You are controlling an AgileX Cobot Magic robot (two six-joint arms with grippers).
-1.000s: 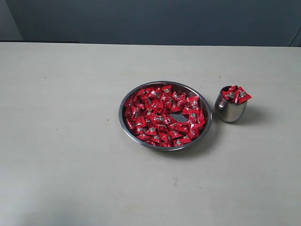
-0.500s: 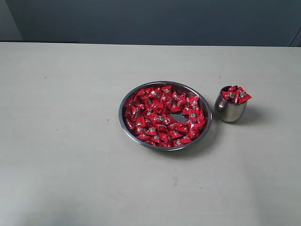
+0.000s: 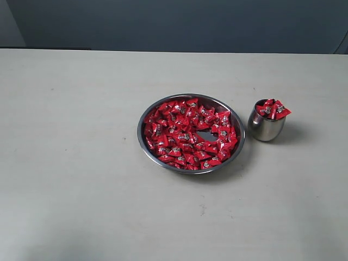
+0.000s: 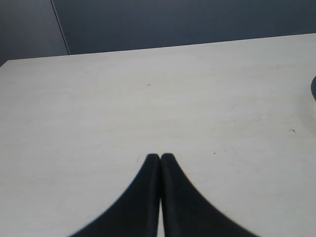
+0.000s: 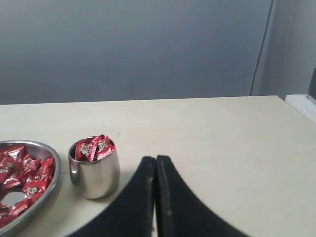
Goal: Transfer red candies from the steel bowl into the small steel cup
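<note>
The steel bowl point(image 3: 145, 148) sits mid-table, heaped with red candies point(image 3: 185, 136); a small bare patch shows near its centre. To its right stands the small steel cup point(image 3: 266, 128), filled to the brim with red candies point(image 3: 273, 110) that poke over the rim. In the right wrist view the cup point(image 5: 95, 173) and bowl rim point(image 5: 47, 185) lie beside my right gripper point(image 5: 156, 159), which is shut and empty, off to the cup's side. My left gripper point(image 4: 160, 156) is shut and empty over bare table. Neither arm shows in the exterior view.
A pale wooden table point(image 3: 81, 163) spreads around the bowl and cup. A dark grey wall point(image 3: 179, 24) runs behind the table's far edge. A dark curved edge point(image 4: 313, 89) just enters the left wrist view's side.
</note>
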